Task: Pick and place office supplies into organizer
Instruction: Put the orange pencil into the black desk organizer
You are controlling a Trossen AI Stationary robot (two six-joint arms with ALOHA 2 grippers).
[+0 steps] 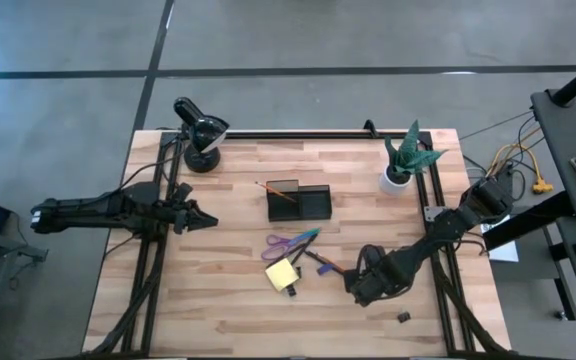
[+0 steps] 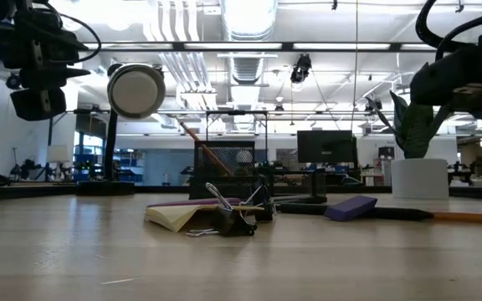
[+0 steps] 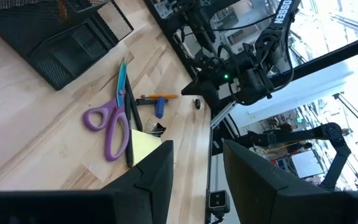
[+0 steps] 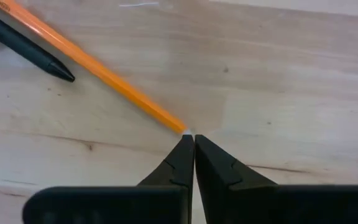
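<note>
You had the right gripper (image 4: 188, 138) closed just past the tip of the orange pencil (image 4: 92, 65) near the tabletop's right edge, the left gripper (image 3: 194, 165) partly open, empty.

A black round-headed desk lamp (image 1: 201, 133) stands near the wooden worktop's (image 1: 228, 300) far left corner; a green potted plant in a white pot (image 1: 405, 160) stands near the far right corner.

your right gripper (image 1: 356, 284) low by pens right of sticky pad (image 1: 281, 273) | scissors (image 1: 288, 243) below organizer (image 1: 298, 202) | your left gripper (image 1: 204, 219) waits table's left side
</note>
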